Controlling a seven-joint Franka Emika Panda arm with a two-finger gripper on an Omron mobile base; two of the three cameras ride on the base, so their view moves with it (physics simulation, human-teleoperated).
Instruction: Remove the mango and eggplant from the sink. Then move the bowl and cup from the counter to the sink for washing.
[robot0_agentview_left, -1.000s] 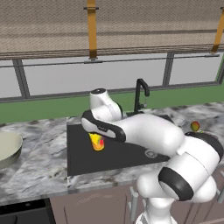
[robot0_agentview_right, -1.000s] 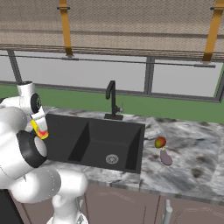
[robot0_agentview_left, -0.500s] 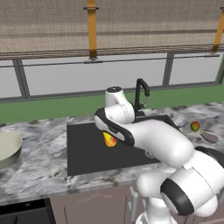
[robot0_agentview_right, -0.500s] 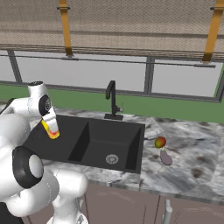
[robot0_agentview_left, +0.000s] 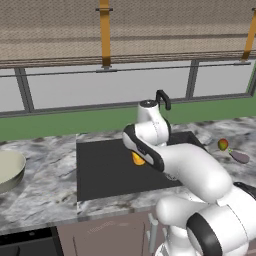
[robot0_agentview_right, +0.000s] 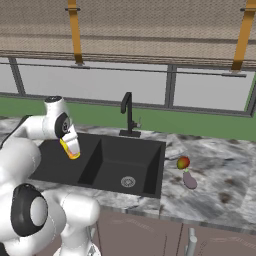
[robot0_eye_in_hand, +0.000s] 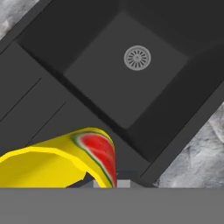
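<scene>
With the gripper (robot0_agentview_right: 71, 150) clenched on the yellow cup (robot0_eye_in_hand: 65, 159), carry it onward until the basin with the drain (robot0_eye_in_hand: 137, 57) lies below the fingers, then lower gently.

A long window (robot0_agentview_right: 125, 85) with grey frames is running along the back wall, and a green band (robot0_agentview_right: 200, 125) is lying beneath it. Orange straps (robot0_agentview_left: 104, 30) are hanging inside before a woven tan blind (robot0_agentview_right: 160, 25). Brown cabinet fronts (robot0_agentview_right: 140, 235) are sitting below, and even light is falling everywhere.
</scene>
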